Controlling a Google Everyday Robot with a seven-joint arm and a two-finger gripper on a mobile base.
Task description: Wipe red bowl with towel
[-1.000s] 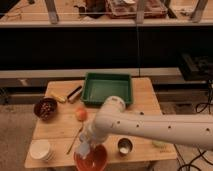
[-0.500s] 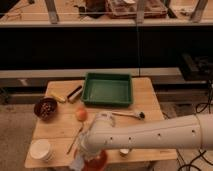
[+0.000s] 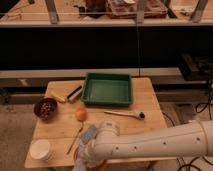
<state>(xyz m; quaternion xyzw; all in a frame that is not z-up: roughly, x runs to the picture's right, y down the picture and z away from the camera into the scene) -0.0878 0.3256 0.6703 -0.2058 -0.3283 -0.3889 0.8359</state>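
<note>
The red bowl sits at the table's front edge and only a sliver of its orange-red rim shows under my arm. My gripper is down at the bowl's left side, at the bottom edge of the view, mostly hidden by the white wrist. A pale bluish patch lies against the wrist; I cannot tell whether it is the towel. Another bluish bit shows beside the gripper at the frame's bottom.
A green tray stands at the back middle of the wooden table. A dark bowl of nuts, an orange, a white bowl, a brush and a thin stick lie around.
My arm has swung lower and to the left over the front of the table. It now covers most of the red bowl and the small metal cup beside it.
</note>
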